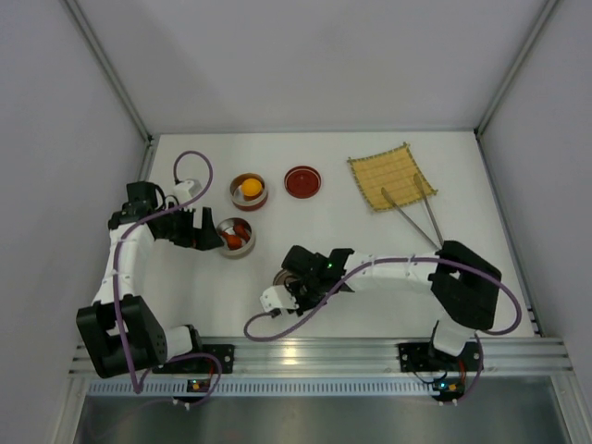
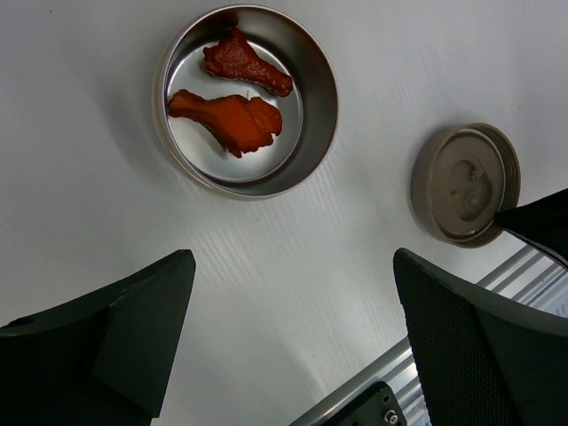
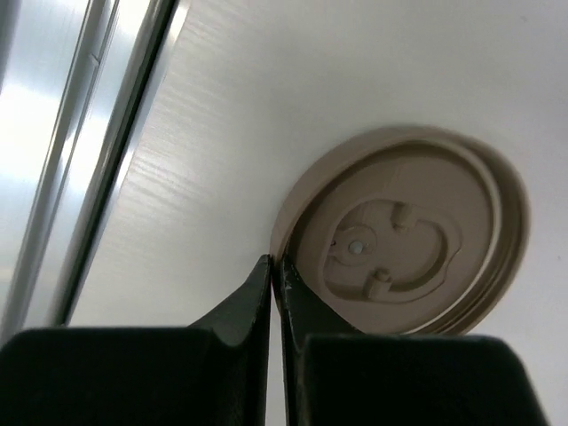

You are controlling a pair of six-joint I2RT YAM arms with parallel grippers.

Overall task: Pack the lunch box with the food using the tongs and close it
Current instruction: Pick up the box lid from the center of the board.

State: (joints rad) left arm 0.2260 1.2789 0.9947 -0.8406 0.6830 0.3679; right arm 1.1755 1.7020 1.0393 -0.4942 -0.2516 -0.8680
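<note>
Robotics lab test cell, not home or kitchen. White desk [image 1: 481, 185] boxed in by plain pale panels [image 1: 305, 55], bare aluminium struts [image 1: 109, 72] at corners. Ribbed aluminium rail [image 1: 314, 353] along near edge, two arm bases bolted to it, small indicator lights [image 1: 448, 381] glowing there. White-and-black left arm [image 1: 125, 259] and right arm [image 1: 398, 270], exposed purple cable [image 1: 194, 154] looping off wrists. Props staged: toy food [image 2: 231, 120] in metal tin [image 2: 319, 98], even lighting.

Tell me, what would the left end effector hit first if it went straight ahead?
Probably the steel tin holding two red-brown food pieces, just ahead of the open left end effector; it seems angled down, so the table might come first.
</note>
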